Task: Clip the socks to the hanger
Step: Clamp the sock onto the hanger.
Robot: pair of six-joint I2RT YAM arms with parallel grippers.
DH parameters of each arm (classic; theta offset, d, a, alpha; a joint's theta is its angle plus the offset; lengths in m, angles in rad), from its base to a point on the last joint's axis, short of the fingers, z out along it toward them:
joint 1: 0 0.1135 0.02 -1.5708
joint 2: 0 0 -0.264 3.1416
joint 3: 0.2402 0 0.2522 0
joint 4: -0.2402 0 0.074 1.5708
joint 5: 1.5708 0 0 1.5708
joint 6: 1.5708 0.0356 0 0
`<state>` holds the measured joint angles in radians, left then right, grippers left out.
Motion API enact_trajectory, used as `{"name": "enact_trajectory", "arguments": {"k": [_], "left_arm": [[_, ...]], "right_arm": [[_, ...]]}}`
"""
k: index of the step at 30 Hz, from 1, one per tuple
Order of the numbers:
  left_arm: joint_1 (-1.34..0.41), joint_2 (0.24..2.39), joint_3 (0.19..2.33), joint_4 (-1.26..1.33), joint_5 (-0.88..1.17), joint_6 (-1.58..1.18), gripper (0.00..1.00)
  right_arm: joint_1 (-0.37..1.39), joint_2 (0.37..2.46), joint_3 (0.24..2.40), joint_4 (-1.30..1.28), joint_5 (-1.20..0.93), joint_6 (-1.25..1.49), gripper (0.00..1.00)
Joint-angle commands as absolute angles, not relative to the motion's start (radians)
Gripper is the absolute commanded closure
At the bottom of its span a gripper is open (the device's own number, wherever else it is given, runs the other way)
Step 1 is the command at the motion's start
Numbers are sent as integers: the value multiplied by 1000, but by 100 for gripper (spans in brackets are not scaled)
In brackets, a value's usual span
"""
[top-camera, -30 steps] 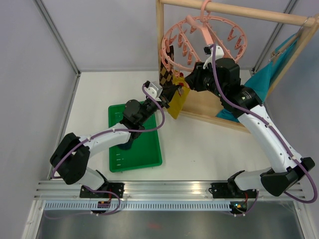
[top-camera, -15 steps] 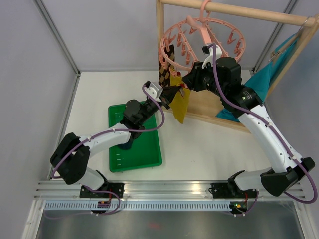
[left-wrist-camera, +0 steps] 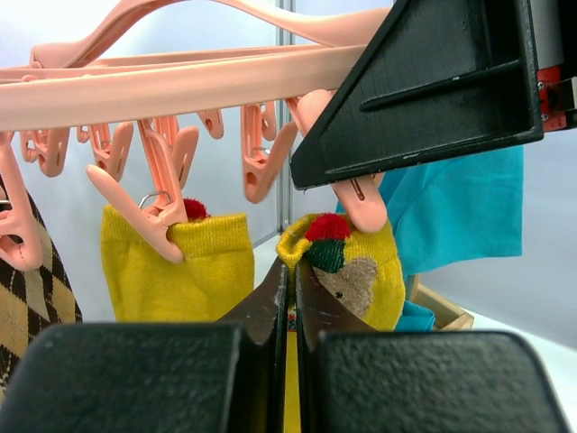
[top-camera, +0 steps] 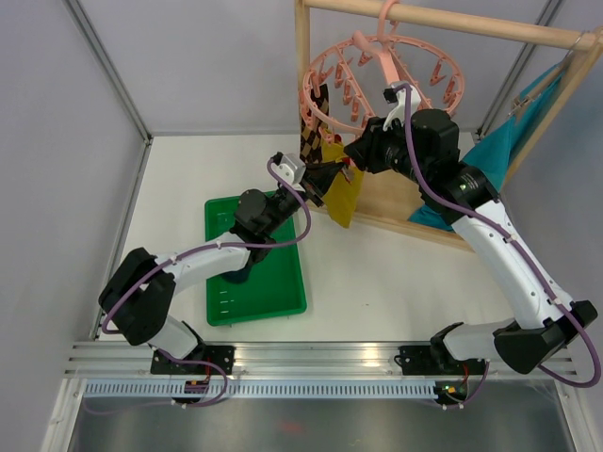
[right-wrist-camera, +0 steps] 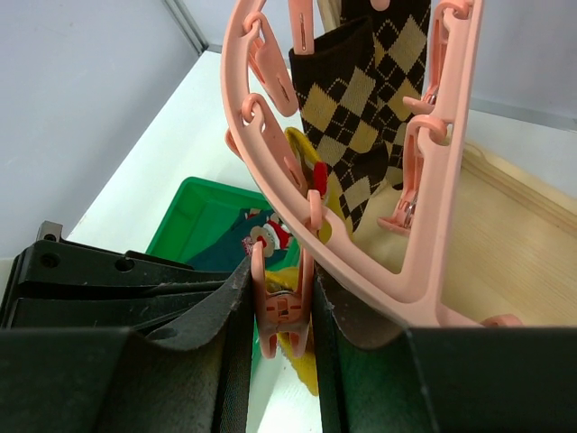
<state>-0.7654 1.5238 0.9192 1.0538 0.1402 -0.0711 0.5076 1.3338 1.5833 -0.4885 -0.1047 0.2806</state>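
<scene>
Left gripper [left-wrist-camera: 289, 290]: jaws closed on the cuff edge of a mustard-yellow sock [left-wrist-camera: 356, 271], a soft knit with a red pom-pom and a tan patch. Right gripper [right-wrist-camera: 281, 290]: jaws pinched on a pink clip [right-wrist-camera: 281, 314] of smooth moulded plastic, hanging just above that cuff. The hanger [top-camera: 443, 66], a round pink plastic ring with crossbars, hangs by its hook from the wooden rack [top-camera: 471, 24]. Clipped to it are a second yellow sock [left-wrist-camera: 180, 266] and the argyle socks [right-wrist-camera: 361, 99], patterned in brown-and-tan diamonds. A dark teal sock [right-wrist-camera: 261, 236] with a red-white figure lies in the green plastic tray [top-camera: 256, 315] on the white counter [top-camera: 396, 273].
</scene>
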Motion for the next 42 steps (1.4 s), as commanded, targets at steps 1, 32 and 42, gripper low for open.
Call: {"name": "enact_trajectory", "arguments": {"k": [1, 32, 42], "left_arm": [[-767, 1520, 942, 1137, 156, -117, 98], [-758, 1483, 911, 1088, 245, -106, 98], [-756, 1479, 910, 1086, 252, -109, 98]], "right_arm": [[503, 1298, 1583, -416, -112, 253, 100], [451, 1319, 1635, -402, -155, 239, 100], [445, 1324, 1640, -393, -167, 241, 100]]}}
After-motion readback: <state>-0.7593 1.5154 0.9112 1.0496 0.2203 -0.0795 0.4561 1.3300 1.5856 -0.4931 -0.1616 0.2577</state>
